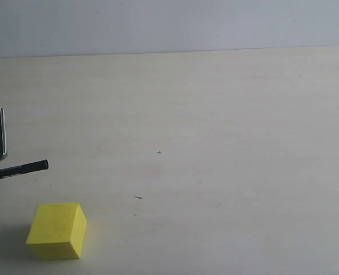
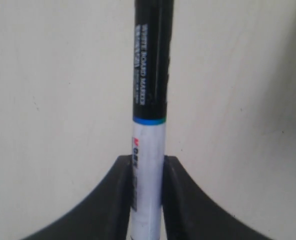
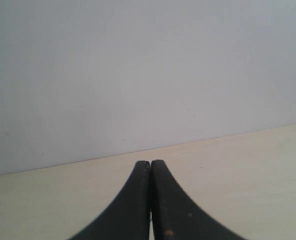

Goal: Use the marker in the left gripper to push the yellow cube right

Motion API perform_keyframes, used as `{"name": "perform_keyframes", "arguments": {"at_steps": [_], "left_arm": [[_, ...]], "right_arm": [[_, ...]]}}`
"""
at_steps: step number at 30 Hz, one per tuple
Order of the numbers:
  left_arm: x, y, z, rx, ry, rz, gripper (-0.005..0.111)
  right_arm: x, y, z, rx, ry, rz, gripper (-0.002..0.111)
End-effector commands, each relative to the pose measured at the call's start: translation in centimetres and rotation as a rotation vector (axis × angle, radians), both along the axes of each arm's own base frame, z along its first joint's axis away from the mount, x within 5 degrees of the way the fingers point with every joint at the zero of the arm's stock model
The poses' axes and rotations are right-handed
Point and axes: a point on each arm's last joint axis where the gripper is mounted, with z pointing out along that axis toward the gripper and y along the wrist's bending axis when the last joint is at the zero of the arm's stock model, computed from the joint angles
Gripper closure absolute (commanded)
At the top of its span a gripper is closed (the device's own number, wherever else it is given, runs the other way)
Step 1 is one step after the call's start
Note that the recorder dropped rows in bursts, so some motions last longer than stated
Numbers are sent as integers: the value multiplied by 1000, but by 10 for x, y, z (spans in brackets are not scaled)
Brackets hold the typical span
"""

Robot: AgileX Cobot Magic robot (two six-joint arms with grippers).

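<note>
On the left of the pale table (image 1: 215, 143), left gripper (image 2: 148, 167) clamped on the marker (image 1: 23, 169) by its white barrel, black cap pointing right, yellow cube (image 1: 56, 230) nearer the camera, apart from the marker, right gripper (image 3: 150, 165) with jaws pressed together, empty

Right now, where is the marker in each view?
Exterior view: the marker at the far left edge, above the yellow cube in the picture.
Left wrist view: centre, clamped in the left gripper.
Right wrist view: not in it.
Shared landmark: the pale table.
</note>
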Motion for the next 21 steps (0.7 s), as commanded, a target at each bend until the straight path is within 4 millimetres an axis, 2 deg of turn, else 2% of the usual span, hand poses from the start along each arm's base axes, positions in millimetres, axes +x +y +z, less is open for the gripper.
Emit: {"name": "perform_keyframes", "arguments": {"at_steps": [1,21], "left_arm": [[1,-2,0,-32,-23,18,107],[5,-4,1,-54,-63,38,107]], "right_arm": [[-1,0,0,0,-16,-6,108],[-1,0,0,0,-16,-6,108]]}}
